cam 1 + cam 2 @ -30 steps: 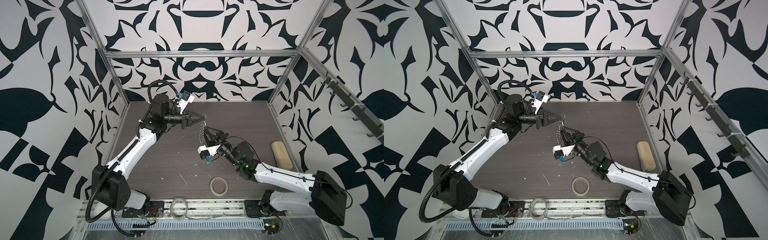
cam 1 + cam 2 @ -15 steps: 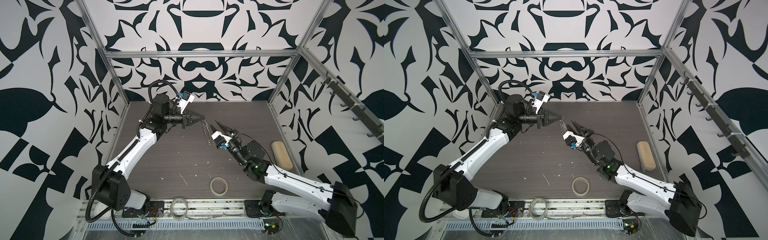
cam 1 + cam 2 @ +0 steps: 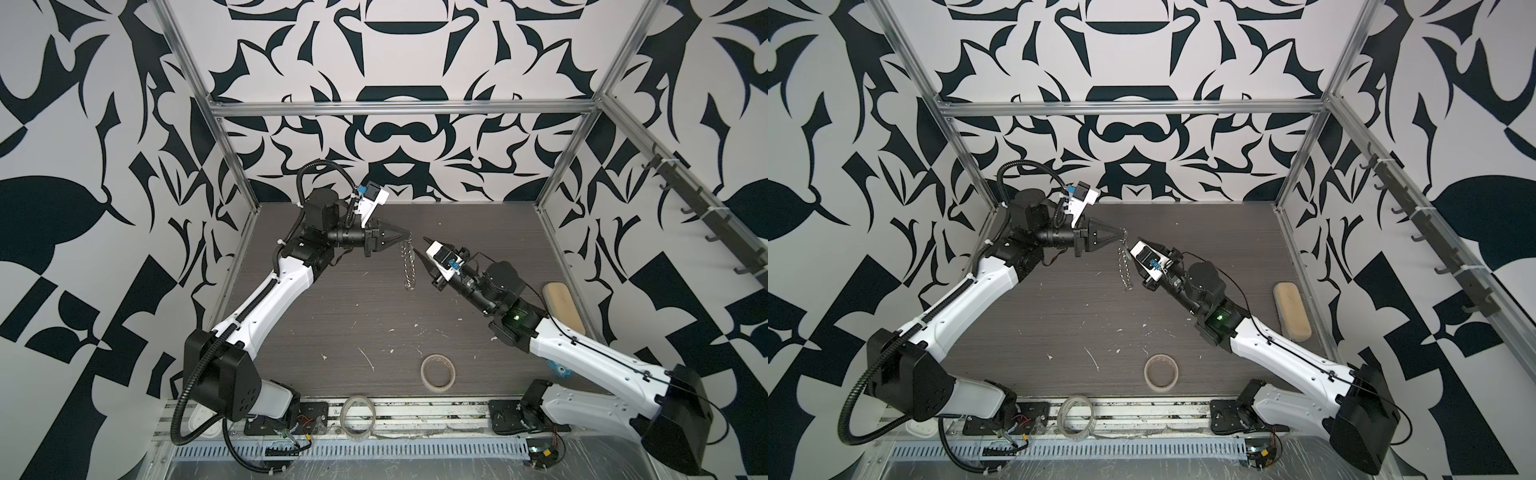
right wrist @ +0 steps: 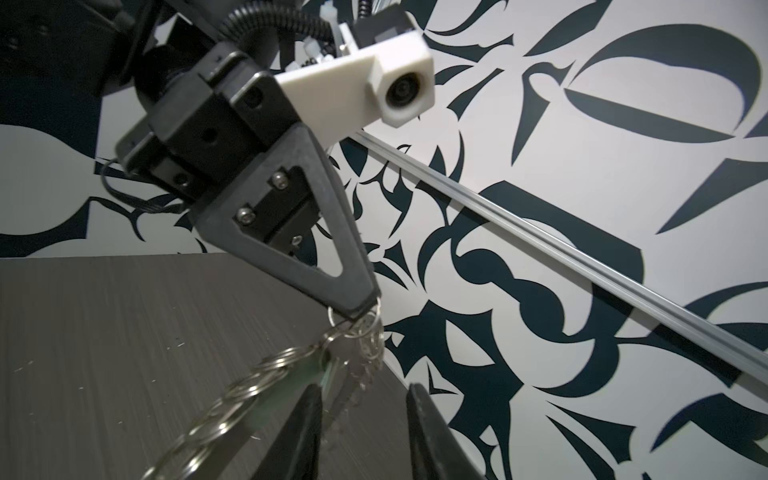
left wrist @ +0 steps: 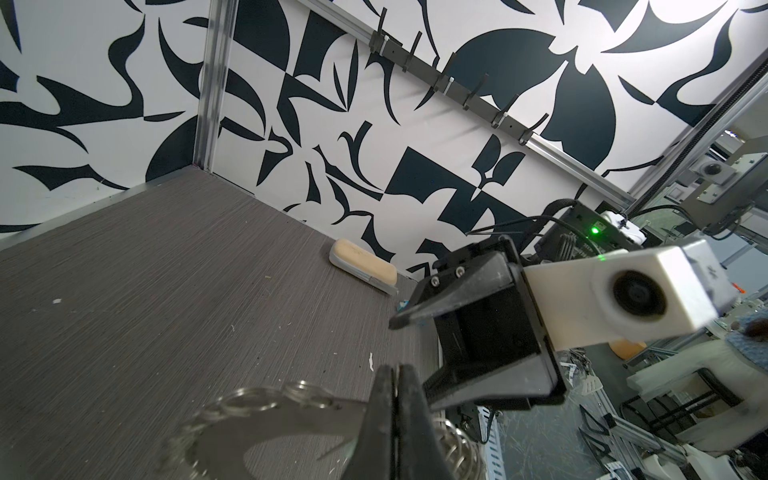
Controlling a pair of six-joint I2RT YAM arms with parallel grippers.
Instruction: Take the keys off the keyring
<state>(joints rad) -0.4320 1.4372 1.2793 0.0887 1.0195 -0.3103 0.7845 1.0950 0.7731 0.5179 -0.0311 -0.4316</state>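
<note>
Starting big: hard dark bench [image 3: 332,324], nothing soft down there to catch a drop. Two arms meeting nose to nose above its far half, about midway between the side edges. Easy to knock one tool into the other with so little room.

As for the left tool [image 3: 405,237]: clamped fully shut on the top of the keyring [image 3: 409,266], holding it up with the rest of that chain of little rings hanging straight down, clear of the bench. Thin pinch on round wire, so likely to slip or twist out under any sideways tug. Then: whole lot on the bench, re-grab from scratch.

As for the right tool [image 3: 423,249]: partly open, gripping nothing, sitting just beside the hanging chain. From the right wrist view, key [image 4: 351,376] dangling near the top of the loop, roughly lined up with the gap between the fingers [image 4: 297,440]. Can't tell whether actually inside that gap or just ahead of it.

Smallest thing, biggest odds: closing on a ring link instead of the skinny flat key, or on both at once. Risks dragging the ring out of the left tool on the pull instead of working the key off.
</note>
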